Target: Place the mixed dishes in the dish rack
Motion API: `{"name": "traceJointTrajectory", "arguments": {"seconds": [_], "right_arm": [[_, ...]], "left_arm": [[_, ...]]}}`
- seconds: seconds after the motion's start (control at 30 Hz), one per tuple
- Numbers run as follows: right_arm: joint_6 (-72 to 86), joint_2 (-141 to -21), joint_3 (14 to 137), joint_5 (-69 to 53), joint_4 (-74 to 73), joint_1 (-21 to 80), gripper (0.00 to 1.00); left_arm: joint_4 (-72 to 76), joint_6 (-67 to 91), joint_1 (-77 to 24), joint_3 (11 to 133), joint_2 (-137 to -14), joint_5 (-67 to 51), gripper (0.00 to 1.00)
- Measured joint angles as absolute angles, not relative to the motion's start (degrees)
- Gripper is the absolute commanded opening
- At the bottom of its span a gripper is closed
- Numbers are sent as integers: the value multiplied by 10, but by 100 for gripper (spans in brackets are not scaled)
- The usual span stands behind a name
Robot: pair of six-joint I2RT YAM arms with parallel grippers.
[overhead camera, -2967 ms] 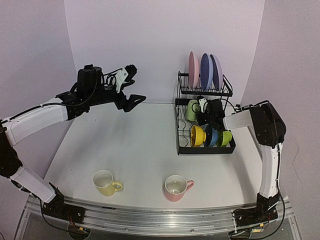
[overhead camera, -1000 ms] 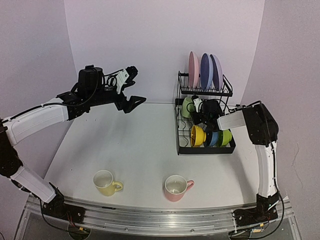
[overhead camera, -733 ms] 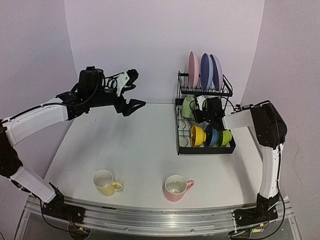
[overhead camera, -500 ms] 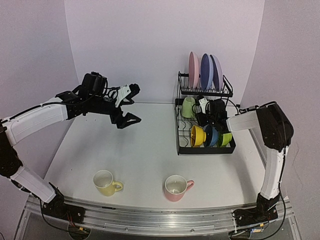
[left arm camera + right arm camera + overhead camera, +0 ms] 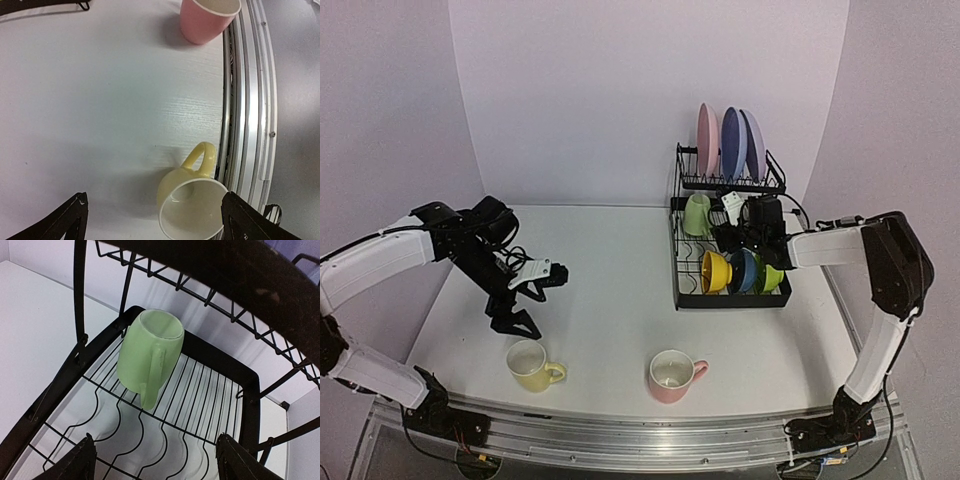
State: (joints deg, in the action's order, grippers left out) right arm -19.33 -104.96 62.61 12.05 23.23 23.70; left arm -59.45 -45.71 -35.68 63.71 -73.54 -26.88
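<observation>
white-shelled left arm [image 5: 375, 262] and right arm [image 5: 823, 246], black joints, thin black cables [image 5: 511, 260] beside the left gripper [image 5: 516, 322], black tapered fingers [image 5: 74, 216]

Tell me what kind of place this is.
Probably a robotics lab bench, not a kitchen: a left arm and right arm mounted at a white table, plain lilac backdrop walls around it, and a lone dish rack.

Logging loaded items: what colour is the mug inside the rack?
The mug is pale green; the right wrist view shows it best.
</observation>
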Motion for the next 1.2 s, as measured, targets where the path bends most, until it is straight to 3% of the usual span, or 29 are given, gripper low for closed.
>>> {"name": "traceJointTrajectory", "arguments": {"seconds": [0.33, 0.47, 0.57, 0.67, 0.73, 1.03, 1.2], "right_arm": [[-194, -989, 612, 118, 162, 255, 80], [-190, -945, 606, 115, 130, 270, 81], [-182, -914, 606, 115, 102, 285, 81], [-162, -884, 606, 113, 68, 299, 85], [-144, -868, 606, 109, 41, 304, 88], [-34, -837, 686, 102, -141, 327, 91], [76, -837, 773, 50, -201, 355, 89]], "left_arm": [[-594, -485, -357, 542, -726, -188, 86], [-572, -483, -358, 529, -726, -171, 75], [-545, -472, -365, 515, -733, -152, 56], [-521, -461, -377, 504, -753, -137, 15], [-512, -458, -381, 500, -760, -132, 0], [-469, -465, -386, 507, -736, -101, 0], [-334, -476, -386, 529, -666, -63, 0]]}}
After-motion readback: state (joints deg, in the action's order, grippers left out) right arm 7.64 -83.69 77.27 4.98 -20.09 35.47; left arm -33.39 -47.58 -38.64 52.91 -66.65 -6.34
